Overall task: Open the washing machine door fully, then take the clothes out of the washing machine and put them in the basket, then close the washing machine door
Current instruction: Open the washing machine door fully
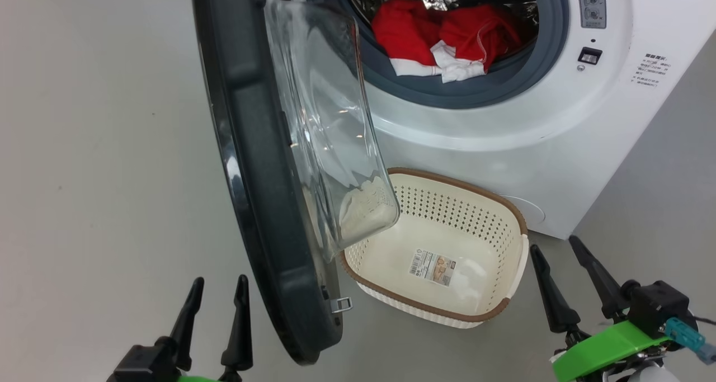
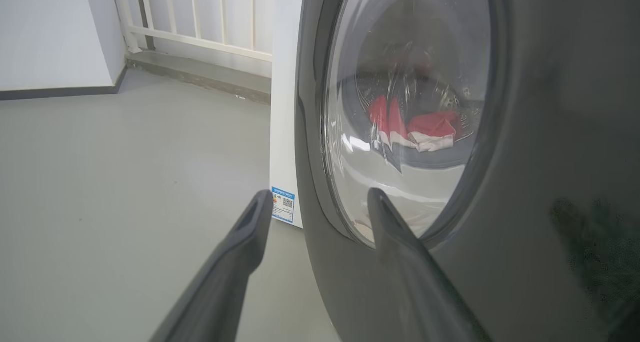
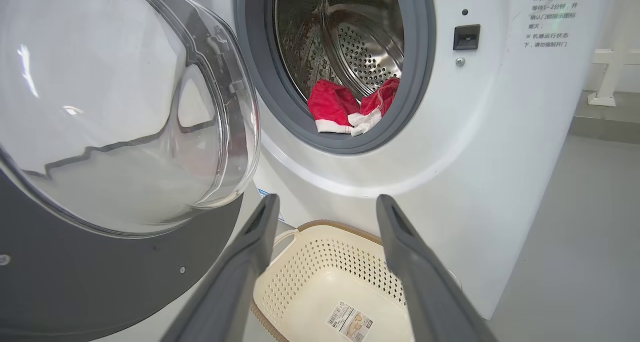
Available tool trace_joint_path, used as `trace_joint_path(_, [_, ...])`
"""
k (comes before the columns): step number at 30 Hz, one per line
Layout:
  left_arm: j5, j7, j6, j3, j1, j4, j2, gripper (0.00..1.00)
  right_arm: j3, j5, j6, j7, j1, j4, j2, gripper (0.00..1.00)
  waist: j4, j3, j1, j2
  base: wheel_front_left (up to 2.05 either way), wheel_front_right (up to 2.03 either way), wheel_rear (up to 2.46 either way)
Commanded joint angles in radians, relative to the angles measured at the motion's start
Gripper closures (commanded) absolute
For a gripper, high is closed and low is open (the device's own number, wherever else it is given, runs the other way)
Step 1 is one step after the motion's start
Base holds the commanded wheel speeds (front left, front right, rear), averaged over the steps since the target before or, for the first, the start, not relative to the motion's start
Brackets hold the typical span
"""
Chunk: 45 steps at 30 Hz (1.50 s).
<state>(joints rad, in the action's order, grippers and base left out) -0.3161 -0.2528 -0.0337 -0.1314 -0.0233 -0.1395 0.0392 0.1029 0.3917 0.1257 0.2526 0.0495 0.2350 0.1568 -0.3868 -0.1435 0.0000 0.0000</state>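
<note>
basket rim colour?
Brown, woven-look band on the cream basket; head view shows it best.

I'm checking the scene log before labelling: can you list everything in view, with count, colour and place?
washing machine: one, white, on the floor behind the basket.
washing machine door: one, black rim, clear glass bowl; swung open at the left of the opening.
gasket: one, grey, ringing the opening.
drum: one, perforated steel, inside the machine.
clothes: one heap, red with white bands, at the drum's front lip.
basket: one, cream with a brown rim, on the floor below the opening.
sticker: one, white, on the basket's bottom.
blue label: one, at the machine's lower corner.
floor: grey.
left gripper: dark fingers apart, empty, by the door's outer face.
right gripper: dark fingers apart, empty, right of the basket.
</note>
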Motion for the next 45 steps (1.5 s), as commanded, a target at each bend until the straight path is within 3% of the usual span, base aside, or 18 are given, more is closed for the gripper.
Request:
trace_joint_path(1, [0.011,-0.009,-0.004,0.036,-0.011,0.028,0.011,0.00,0.012,-0.015,0.005,0.009,-0.008,-0.027,0.001,0.00,0.000,0.002,0.0000,0.0000,0.00,0.00,0.00])
trace_joint_path(16, [0.010,-0.009,-0.003,0.042,-0.011,0.027,0.011,0.01,-0.025,-0.054,0.005,0.009,-0.037,-0.014,-0.022,0.00,0.003,0.002,0.0000,0.0000,0.00,0.00,0.00])
trace_joint_path(17, [0.009,-0.009,-0.002,0.043,-0.011,0.030,0.011,0.43,-0.025,-0.055,0.005,0.009,-0.037,-0.014,-0.023,0.00,0.003,0.003,0.0000,0.0000,0.00,0.00,0.00])
trace_joint_path(18, [0.009,-0.009,-0.002,0.043,-0.011,0.030,0.011,0.43,-0.025,-0.055,0.005,0.009,-0.037,-0.014,-0.023,0.00,0.003,0.003,0.0000,0.0000,0.00,0.00,0.00])
trace_joint_path(20, [0.000,-0.009,-0.002,0.053,-0.011,0.039,0.011,1.00,-0.023,-0.054,0.005,0.009,-0.038,-0.014,-0.024,0.00,0.003,0.005,0.0000,0.0000,0.00,0.00,0.00])
trace_joint_path(25, [-0.012,-0.009,-0.011,0.104,-0.021,0.116,0.011,1.00,-0.021,-0.053,0.005,0.009,-0.040,-0.013,-0.024,0.00,0.000,0.010,0.0000,0.0000,0.00,0.00,0.00])
trace_joint_path(32, [0.003,-0.009,-0.030,0.118,-0.044,0.411,0.011,1.00,-0.016,-0.059,0.005,0.009,-0.039,-0.016,-0.022,0.00,-0.004,0.011,0.0000,0.0000,0.00,0.00,0.00])
trace_joint_path(35, [0.052,-0.009,-0.020,0.047,-0.039,0.512,0.011,1.00,-0.015,-0.060,0.005,0.009,-0.038,-0.018,-0.021,0.00,-0.004,0.011,0.0000,0.0000,0.00,0.00,0.00])
trace_joint_path(40, [0.147,-0.009,0.007,-0.158,-0.009,0.520,0.011,1.00,-0.010,-0.064,0.005,0.009,-0.037,-0.021,-0.022,0.00,0.001,0.011,0.0000,0.0000,0.00,0.00,0.00])
trace_joint_path(45, [0.086,-0.009,0.005,-0.291,0.018,0.419,0.011,1.00,-0.008,-0.066,0.005,0.009,-0.031,-0.024,-0.021,0.00,0.005,0.005,0.0000,0.0000,0.00,0.00,0.00])
